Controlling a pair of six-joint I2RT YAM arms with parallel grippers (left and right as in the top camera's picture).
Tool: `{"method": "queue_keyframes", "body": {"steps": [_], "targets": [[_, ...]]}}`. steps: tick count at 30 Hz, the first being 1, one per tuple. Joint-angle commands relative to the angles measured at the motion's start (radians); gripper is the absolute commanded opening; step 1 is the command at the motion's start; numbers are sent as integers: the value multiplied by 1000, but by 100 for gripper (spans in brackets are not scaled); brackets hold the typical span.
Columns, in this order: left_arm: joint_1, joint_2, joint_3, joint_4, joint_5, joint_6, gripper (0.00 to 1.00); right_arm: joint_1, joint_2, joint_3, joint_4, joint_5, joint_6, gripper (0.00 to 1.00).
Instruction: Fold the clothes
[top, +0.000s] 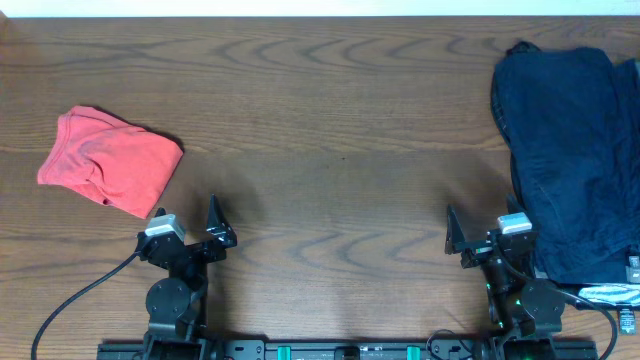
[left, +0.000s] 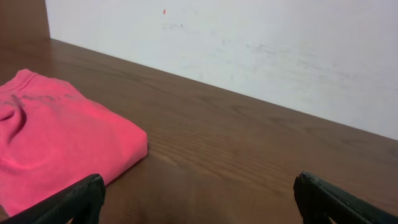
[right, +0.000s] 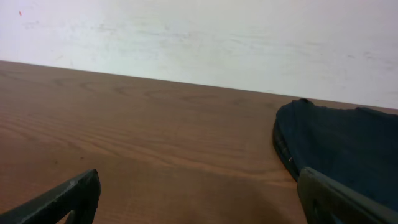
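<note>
Red soft cloth garment (top: 110, 160), upper left: compact pad, looks folded, prob. set aside to free centre. Dark navy rumpled garment (top: 565, 150), right edge: unfolded, likely next. L hand (top: 186, 216) & R hand (top: 483, 222) spread wide, empty, well above brown wood surface (top: 330, 130).

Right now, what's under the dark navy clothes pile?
Brown wooden table shows around the dark navy clothes pile; a pale scrap peeks from its near edge. Anything beneath is covered.
</note>
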Motion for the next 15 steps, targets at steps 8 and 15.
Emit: {"method": "queue_keyframes", "body": {"steps": [8,15], "targets": [[7,-6,-34,-13,3,13,98,7,-6,-1,-3,-8,-8,99],[7,-6,-34,-13,3,13,98,7,-6,-1,-3,-8,-8,99]]}}
